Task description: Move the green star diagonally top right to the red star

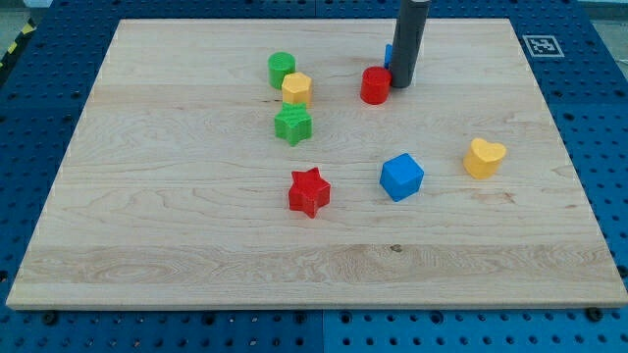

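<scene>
The green star (pixel 292 125) lies left of the board's middle, just below a yellow hexagon (pixel 296 89). The red star (pixel 309 191) lies below it and slightly to the right, a short gap apart. My tip (pixel 402 84) stands near the view's top, right beside a red cylinder (pixel 374 85) on its right side, well away from both stars.
A green cylinder (pixel 282 69) sits above the yellow hexagon. A blue block (pixel 390 55) is partly hidden behind the rod. A blue cube (pixel 401 176) and a yellow heart (pixel 484 157) lie to the right. The wooden board (pixel 147 245) ends at blue perforated table edges.
</scene>
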Robot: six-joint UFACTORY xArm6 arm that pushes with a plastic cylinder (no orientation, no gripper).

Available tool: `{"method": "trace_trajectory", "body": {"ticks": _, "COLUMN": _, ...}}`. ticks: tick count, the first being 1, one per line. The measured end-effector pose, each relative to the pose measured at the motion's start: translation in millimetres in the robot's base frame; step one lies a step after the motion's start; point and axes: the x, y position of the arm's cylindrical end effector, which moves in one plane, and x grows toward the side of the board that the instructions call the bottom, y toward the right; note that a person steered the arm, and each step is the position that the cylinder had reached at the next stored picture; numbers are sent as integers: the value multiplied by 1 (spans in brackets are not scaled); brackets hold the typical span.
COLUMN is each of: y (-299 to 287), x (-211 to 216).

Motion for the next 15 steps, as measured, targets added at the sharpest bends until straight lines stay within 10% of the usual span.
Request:
{"method": "trace_trajectory", "body": {"ticks": 4, "y": -20, "x": 114}}
{"method": "trace_trajectory", "body": {"ticks": 10, "y": -245, "x": 78}}
{"method": "trace_trajectory", "body": {"ticks": 15, "y": -160, "x": 77}}
